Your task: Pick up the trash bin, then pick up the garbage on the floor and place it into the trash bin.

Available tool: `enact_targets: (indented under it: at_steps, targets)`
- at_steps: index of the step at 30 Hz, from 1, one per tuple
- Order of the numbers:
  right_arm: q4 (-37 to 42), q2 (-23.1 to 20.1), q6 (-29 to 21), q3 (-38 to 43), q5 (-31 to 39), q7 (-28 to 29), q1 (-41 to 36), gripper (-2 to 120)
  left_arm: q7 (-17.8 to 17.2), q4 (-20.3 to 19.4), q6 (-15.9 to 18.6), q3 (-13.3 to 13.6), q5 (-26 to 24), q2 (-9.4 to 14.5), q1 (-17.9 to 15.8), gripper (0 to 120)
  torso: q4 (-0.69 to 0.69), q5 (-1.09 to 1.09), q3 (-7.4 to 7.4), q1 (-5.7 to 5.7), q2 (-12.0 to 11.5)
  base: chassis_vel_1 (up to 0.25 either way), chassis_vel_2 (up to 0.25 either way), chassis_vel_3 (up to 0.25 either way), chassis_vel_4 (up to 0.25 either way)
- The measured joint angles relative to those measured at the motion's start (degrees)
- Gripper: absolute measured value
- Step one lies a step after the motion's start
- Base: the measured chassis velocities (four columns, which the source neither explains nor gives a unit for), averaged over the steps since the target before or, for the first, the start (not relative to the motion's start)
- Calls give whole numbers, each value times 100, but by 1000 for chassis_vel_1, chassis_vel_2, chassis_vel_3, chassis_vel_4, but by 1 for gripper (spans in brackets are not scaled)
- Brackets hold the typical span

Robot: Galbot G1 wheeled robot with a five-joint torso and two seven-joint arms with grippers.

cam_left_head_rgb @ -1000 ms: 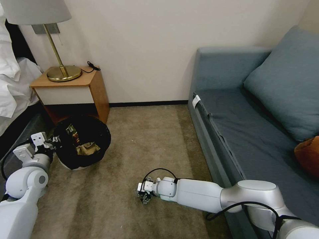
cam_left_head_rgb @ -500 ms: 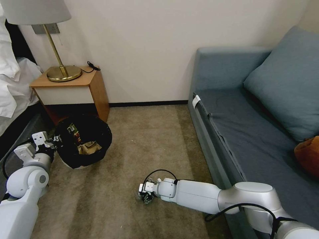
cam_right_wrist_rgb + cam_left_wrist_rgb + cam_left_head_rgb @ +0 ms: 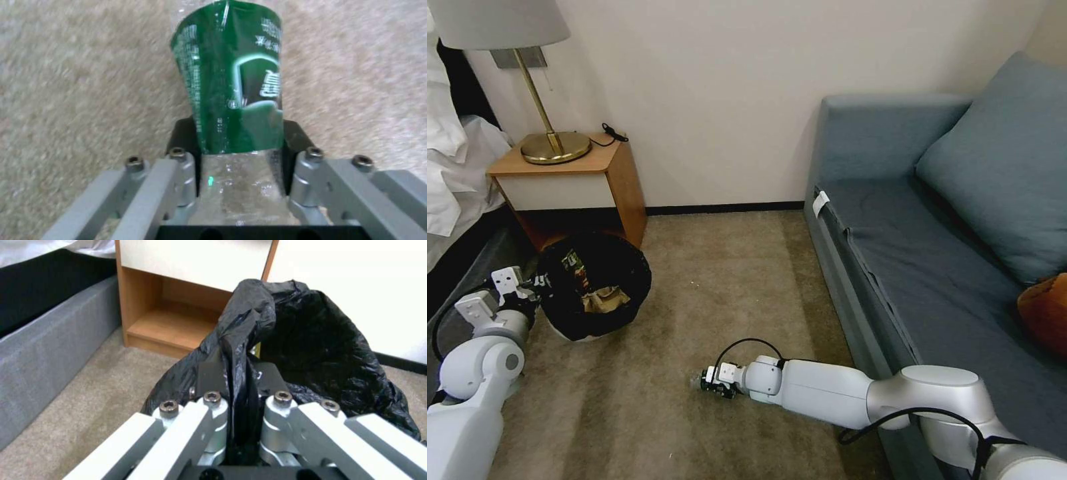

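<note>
The jaws of the right gripper point(image 3: 710, 385) are clamped on the clear bottle with the green label point(image 3: 231, 100), low in the middle of the frame just above the carpet point(image 3: 720, 280). The bottle's long side points straight out from the jaws. The trash bin point(image 3: 594, 283) sits up and to the left, its black bag pinched in the jaws of the left gripper point(image 3: 240, 380).

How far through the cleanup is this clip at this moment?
Mostly done: the left pincer grips the black-bagged round white trash bin by its rim, with wrappers and a tan paper bag inside. In hand: the right pincer is closed on the clear green-labelled bottle, low over the beige carpet. Left: dropping it in.
</note>
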Motion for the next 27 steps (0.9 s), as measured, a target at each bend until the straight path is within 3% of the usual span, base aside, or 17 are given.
enact_targets:
  at_steps: [20,27]
  targets:
    - [900,-259,-123,1694,191,250,560,22,236,110,-149,79,19,43,14,5,0,0,0,0,0,0,0,0,0]
    - [1390,-175,-110,2168,595,262,1161,22,359,82,-208,166,73,-91,45,5,0,0,0,0,0,0,0,0,0]
